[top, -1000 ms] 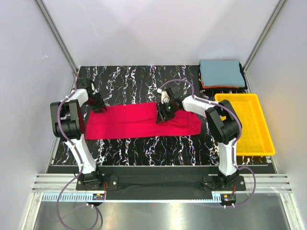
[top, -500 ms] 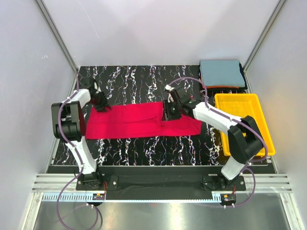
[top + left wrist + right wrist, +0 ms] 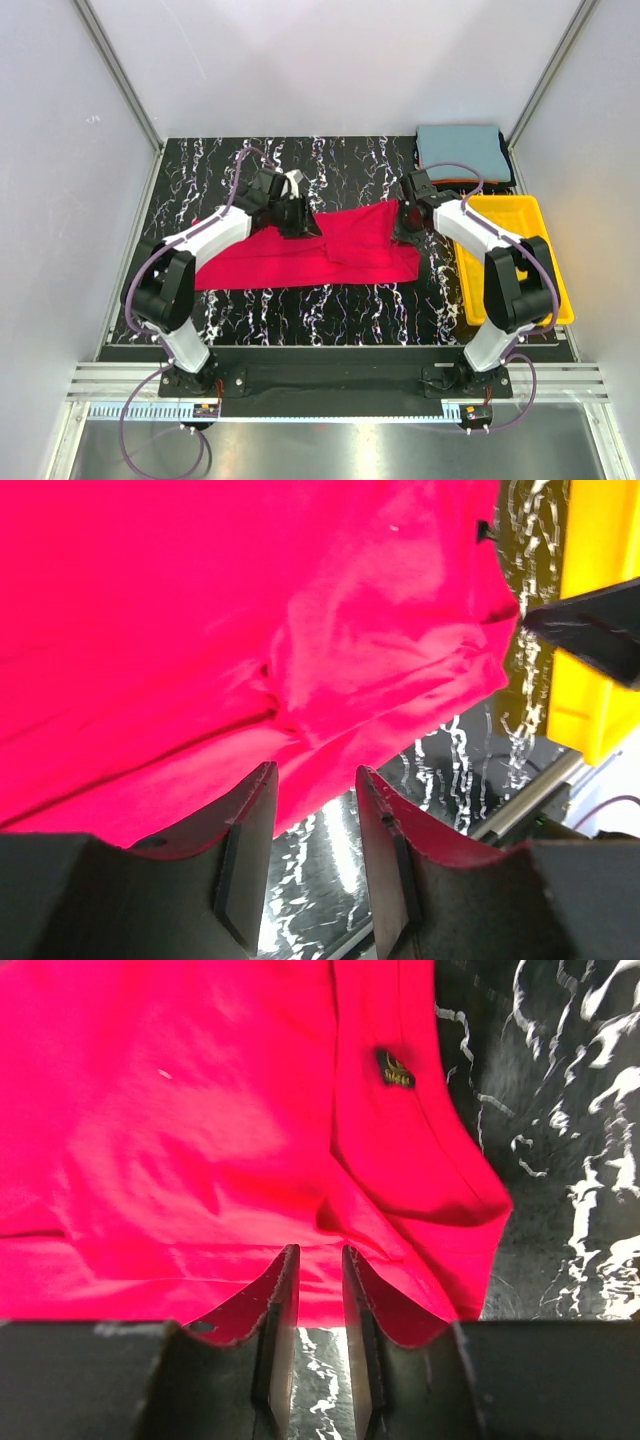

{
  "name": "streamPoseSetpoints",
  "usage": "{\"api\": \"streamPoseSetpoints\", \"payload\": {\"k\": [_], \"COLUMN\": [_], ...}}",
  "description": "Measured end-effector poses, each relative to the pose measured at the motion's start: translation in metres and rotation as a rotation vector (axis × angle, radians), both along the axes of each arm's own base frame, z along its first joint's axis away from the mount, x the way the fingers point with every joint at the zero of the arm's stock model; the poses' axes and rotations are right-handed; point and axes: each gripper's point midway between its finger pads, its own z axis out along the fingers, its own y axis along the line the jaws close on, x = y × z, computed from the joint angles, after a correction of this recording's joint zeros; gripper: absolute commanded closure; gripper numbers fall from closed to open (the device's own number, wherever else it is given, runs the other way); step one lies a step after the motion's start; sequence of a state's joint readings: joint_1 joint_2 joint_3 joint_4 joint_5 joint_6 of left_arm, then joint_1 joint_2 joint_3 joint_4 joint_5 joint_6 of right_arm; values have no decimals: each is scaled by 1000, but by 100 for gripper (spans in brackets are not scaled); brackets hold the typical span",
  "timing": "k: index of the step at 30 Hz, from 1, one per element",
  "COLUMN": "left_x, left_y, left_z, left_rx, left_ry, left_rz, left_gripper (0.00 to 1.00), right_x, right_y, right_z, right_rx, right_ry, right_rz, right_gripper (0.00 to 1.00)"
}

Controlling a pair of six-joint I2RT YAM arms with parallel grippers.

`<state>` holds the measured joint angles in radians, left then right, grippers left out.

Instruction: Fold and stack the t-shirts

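Note:
A bright red t-shirt [image 3: 300, 258] lies across the black marbled table [image 3: 300, 300], with a flap reaching back on its right half. My left gripper [image 3: 300, 222] hovers over the shirt's back edge near the middle. In the left wrist view the left gripper [image 3: 315, 775] stands open with the red cloth [image 3: 250, 610] reaching into the gap between the tips and bare table nearer the gripper. At the shirt's back right corner is my right gripper [image 3: 405, 225]. The right gripper [image 3: 320, 1252] shows a narrow gap, and the shirt's edge [image 3: 318, 1290] lies between the tips, flat and unpinched. A folded grey-blue shirt [image 3: 462, 152] tops a stack over thin orange and dark ones [image 3: 465, 181].
A yellow plastic tray [image 3: 510, 260] stands at the right, close to the right arm; its wall [image 3: 600, 620] also shows in the left wrist view. Grey walls and metal posts enclose the table on three sides. A small black tag [image 3: 396, 1068] sits on the red shirt.
The left gripper swung right from the shirt's left end to its middle. The right gripper moved from the middle to the right corner, its jaws narrowing. The shirt's right half now reaches further back.

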<state>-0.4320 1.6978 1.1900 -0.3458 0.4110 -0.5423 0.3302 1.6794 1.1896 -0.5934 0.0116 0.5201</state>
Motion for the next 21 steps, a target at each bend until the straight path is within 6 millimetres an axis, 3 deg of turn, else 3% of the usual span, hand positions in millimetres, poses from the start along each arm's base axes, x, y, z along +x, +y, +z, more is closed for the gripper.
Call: {"api": "streamPoseSetpoints", "payload": {"k": [7,14,21], "left_x": [-4,-20,-24], "left_y": [-29,-40,-49], "left_z": [-18,-50,-57], "left_rx": [-28,-16,-12], "left_ry": [16,79,89], "left_rz": [-34,-53,-62], "left_gripper": [51,51,50], "right_x": [-9,-15,-31], "right_y": [1,3,0], "right_z": [-33,-39,-55], "right_rx": [-11,4,6], "right_ry": [97,116,162], "right_rz": [39,48,32], "right_gripper": [69,67,63]}}
